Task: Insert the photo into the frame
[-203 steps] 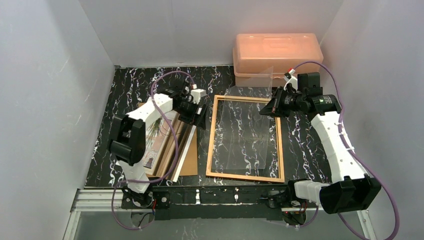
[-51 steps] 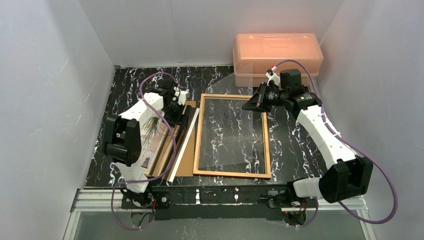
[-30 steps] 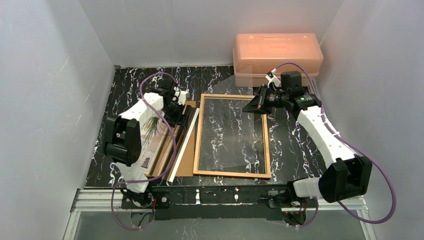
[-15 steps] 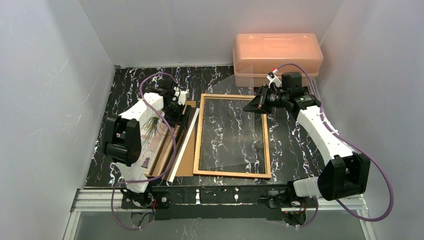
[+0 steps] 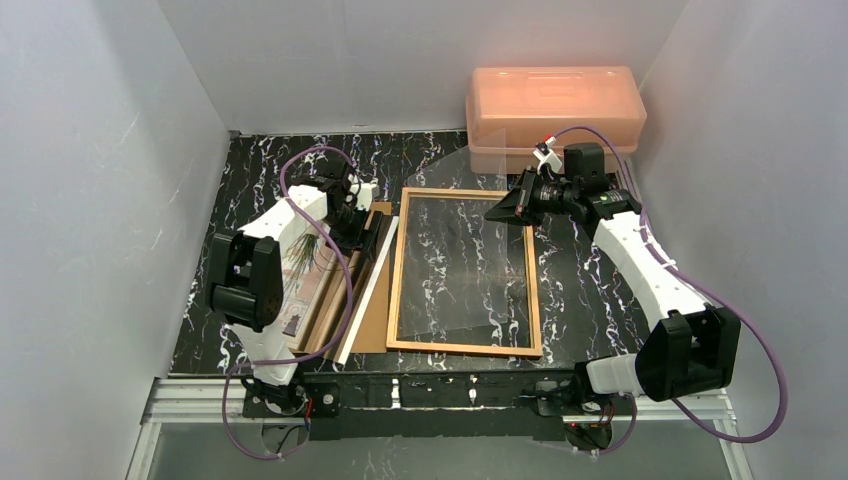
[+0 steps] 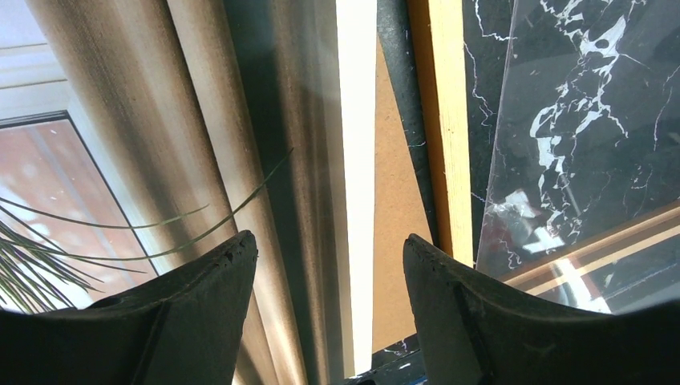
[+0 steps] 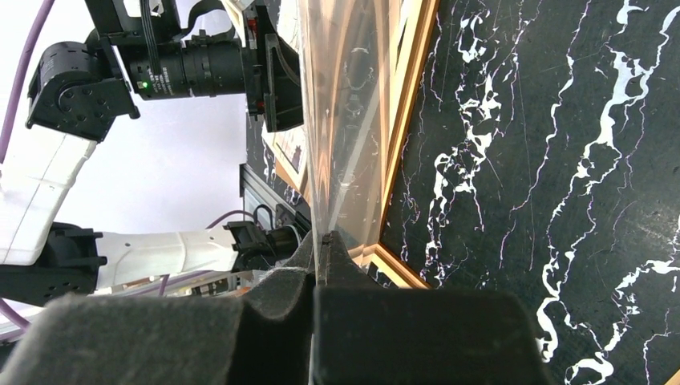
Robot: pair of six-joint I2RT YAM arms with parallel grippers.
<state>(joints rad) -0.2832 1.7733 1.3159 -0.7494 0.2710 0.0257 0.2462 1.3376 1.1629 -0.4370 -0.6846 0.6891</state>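
Observation:
The photo (image 5: 308, 282), banded beige and brown with dark wispy lines, lies at the left on a brown backing board (image 5: 375, 322). My left gripper (image 5: 372, 238) hovers open just above the photo's right edge; in the left wrist view its gripper (image 6: 329, 238) straddles the photo (image 6: 200, 120), its white band and the board (image 6: 397, 200), holding nothing. The orange-brown frame (image 5: 403, 270) lies flat mid-table. My right gripper (image 5: 493, 214) is shut on the right edge of a clear pane (image 5: 470, 265) tilted over the frame. In the right wrist view, that gripper (image 7: 321, 241) pinches the pane (image 7: 345, 120) beside the frame rail (image 7: 409, 104).
A pink plastic box (image 5: 555, 105) stands at the back right, just behind the right wrist. The frame rail (image 6: 445, 120) runs close to the board's right side. Grey walls close in on the left, back and right of the black marble table (image 5: 590, 290).
Over the last second nothing has visibly moved. Compared with several seconds ago, the frame and pane sit further left and both grippers have shifted left.

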